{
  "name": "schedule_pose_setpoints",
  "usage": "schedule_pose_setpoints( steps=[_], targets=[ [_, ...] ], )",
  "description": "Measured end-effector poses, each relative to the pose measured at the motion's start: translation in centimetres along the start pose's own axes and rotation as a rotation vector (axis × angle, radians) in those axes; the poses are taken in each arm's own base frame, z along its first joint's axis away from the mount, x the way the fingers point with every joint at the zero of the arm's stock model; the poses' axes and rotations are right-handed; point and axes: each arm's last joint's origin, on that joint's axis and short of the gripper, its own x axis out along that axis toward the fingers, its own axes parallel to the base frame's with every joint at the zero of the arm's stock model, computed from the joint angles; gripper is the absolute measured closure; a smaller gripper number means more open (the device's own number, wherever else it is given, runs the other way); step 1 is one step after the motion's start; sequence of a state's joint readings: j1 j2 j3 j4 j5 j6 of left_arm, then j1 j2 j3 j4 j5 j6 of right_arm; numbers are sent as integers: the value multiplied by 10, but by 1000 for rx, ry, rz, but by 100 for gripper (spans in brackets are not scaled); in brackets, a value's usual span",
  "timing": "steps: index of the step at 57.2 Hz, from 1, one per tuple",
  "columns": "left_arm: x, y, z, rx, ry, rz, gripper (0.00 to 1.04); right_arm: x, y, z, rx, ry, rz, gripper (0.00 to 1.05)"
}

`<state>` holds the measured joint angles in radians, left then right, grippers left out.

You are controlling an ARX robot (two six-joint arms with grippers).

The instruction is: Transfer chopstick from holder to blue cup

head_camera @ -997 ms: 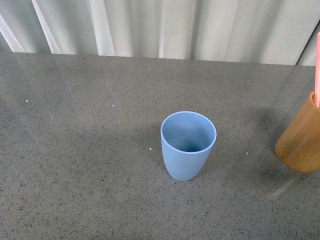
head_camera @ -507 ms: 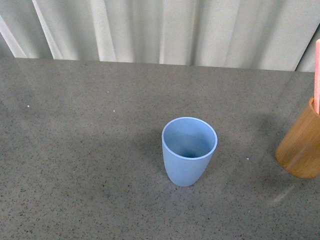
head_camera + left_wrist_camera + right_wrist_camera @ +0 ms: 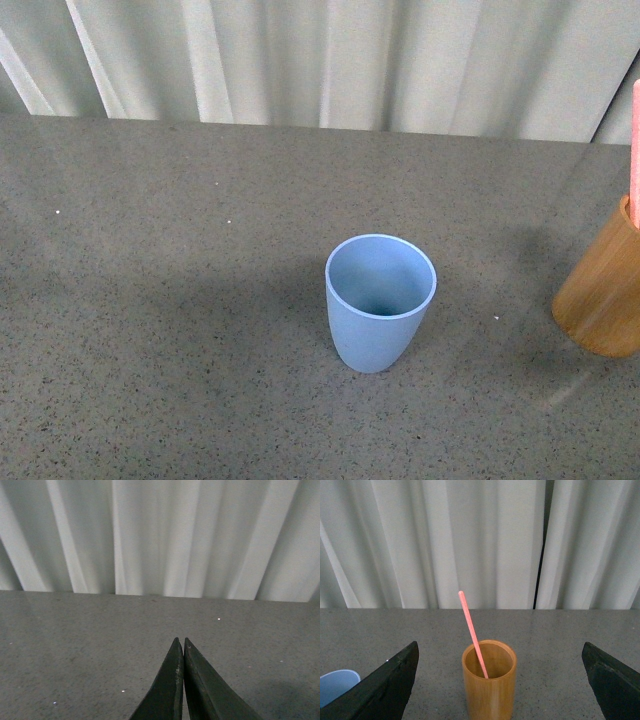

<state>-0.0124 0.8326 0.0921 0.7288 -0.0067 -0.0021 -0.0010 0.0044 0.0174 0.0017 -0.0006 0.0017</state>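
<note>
The slim, pale pink chopstick (image 3: 472, 635) leans inside the holder (image 3: 489, 700), a smooth light-brown wooden cylinder, and its upper end rises well above the rim. The matte blue cup (image 3: 380, 300) stands upright, well apart from the holder, on the speckled grey counter (image 3: 150, 300). The right pincer (image 3: 500, 646) is spread wide and grips nothing; the left pincer (image 3: 181, 641) is pressed closed, empty

Open tabletop (image 3: 495, 265) between blue cup (image 3: 380, 303) and holder (image 3: 606, 290)
</note>
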Motion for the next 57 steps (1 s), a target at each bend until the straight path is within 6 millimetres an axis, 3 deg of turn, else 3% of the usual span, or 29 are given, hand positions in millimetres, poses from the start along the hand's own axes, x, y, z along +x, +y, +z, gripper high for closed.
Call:
schedule_pose_setpoints(
  steps=[17, 57],
  targets=[
    [-17, 1, -12, 0, -5, 4, 101, 0, 0, 0, 0, 0, 0, 10],
    [-43, 1, -4, 0, -33, 4, 101, 0, 0, 0, 0, 0, 0, 10]
  ],
)
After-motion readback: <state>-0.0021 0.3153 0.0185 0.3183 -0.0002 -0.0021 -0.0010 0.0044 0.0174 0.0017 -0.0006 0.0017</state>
